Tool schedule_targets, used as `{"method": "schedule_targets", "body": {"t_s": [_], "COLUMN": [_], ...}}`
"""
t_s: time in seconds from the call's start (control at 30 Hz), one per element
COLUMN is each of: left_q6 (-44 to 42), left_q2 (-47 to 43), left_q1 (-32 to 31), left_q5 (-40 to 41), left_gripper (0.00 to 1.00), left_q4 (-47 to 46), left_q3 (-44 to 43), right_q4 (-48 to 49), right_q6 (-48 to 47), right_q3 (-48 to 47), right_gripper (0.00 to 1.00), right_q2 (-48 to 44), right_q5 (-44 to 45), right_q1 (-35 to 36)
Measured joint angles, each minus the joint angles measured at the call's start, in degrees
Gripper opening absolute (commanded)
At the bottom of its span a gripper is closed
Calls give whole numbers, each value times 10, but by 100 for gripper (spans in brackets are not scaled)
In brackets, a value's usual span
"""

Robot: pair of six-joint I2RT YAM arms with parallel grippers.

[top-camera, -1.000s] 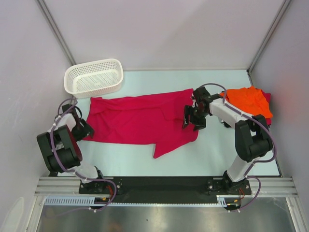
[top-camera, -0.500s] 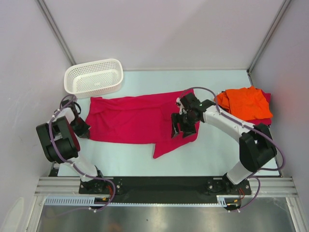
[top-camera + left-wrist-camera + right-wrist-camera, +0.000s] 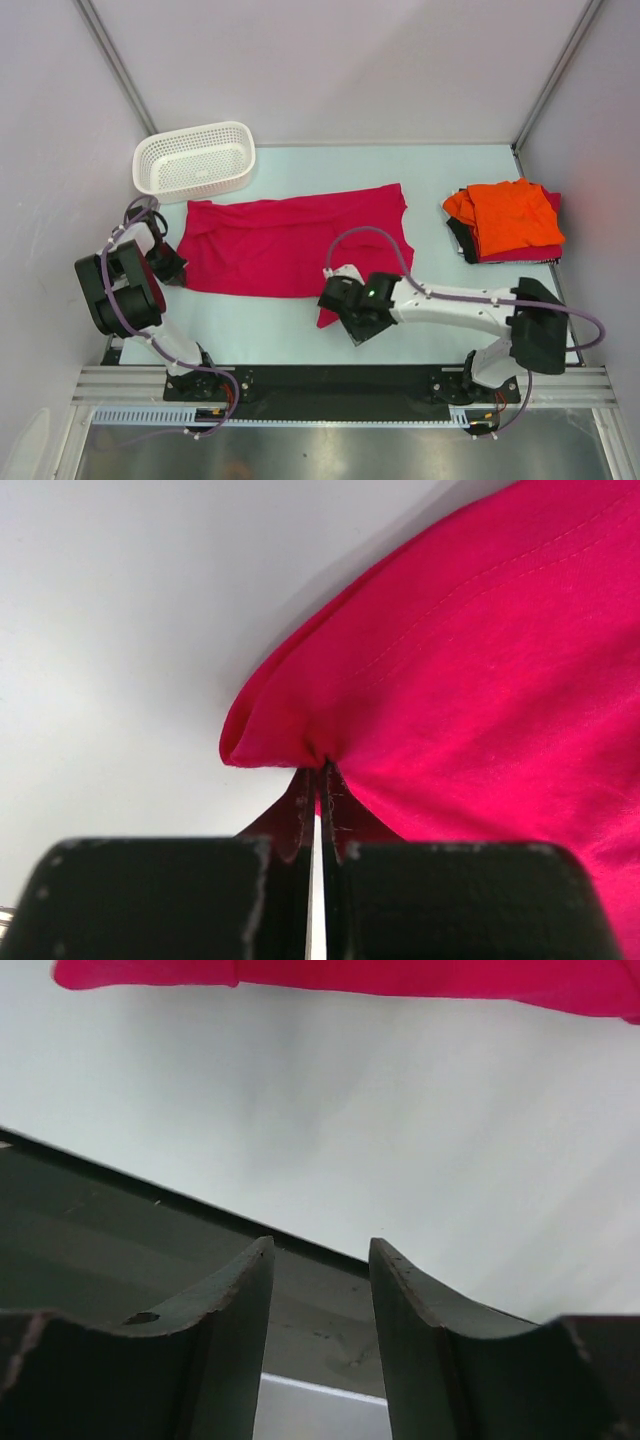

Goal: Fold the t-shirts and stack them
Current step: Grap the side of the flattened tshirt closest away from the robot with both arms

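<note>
Crimson t-shirt: spread flat across the middle of the tabletop, long side running left to right, one sleeve tip poking toward the near edge.
Left tool: clenched on the left edge of the crimson t-shirt. The left wrist view shows the fingers pressed together with a small fold of the cloth pinched at their tips.
Right tool: low over the tabletop near its front edge, just beside the sleeve tip. In the right wrist view it is released, fingers apart with nothing between them, and the crimson hem sits along the top of the frame, apart from them.
Orange t-shirt: folded, on top of a pile at the right side of the tabletop, well apart from the spread shirt.
Second crimson t-shirt: under the orange one, only its edge shows.
Dark cloth: peeks out at the pile's left edge, can't tell what it is.
Basket: white mesh, back-left corner, near the spread shirt's far-left corner.
</note>
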State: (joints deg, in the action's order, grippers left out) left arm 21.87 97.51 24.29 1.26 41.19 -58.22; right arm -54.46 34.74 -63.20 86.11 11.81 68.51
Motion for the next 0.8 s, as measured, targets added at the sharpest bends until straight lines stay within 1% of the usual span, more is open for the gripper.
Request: {"method": "schedule_targets", "body": {"t_s": [0.03, 0.1, 0.17, 0.23, 0.3, 0.37, 0.47, 0.63, 0.8], "left_q6": [0, 0, 0, 0, 0, 0, 0, 0, -1], "left_q2": [0, 0, 0, 0, 0, 0, 0, 0, 1], "left_q1": [0, 0, 0, 0, 0, 0, 0, 0, 0], "left_q5": [0, 0, 0, -3, -4, -5, -5, -5, -6], "left_gripper": [0, 0, 0, 0, 0, 0, 0, 0, 0], "left_q4": [0, 0, 0, 0, 0, -1, -1, -1, -1], "left_q3": [0, 0, 0, 0, 0, 0, 0, 0, 0], "right_q4": [-9, -30, -45, -50, -50, -49, -47, -30, -12], "right_q6": [6, 18, 20, 15, 3, -10, -33, -70, -99], "right_q3": [-7, -31, -57, -83, -103, -120, -155, -235, -270], "right_gripper": [51, 53, 57, 60, 61, 65, 67, 67, 67], "right_q2": [12, 62, 112, 160, 191, 206, 221, 260, 293], "right_q5": [18, 76, 119, 151, 173, 186, 203, 216, 205], "right_q1": [14, 54, 77, 92, 97, 97, 95, 92, 91]}}
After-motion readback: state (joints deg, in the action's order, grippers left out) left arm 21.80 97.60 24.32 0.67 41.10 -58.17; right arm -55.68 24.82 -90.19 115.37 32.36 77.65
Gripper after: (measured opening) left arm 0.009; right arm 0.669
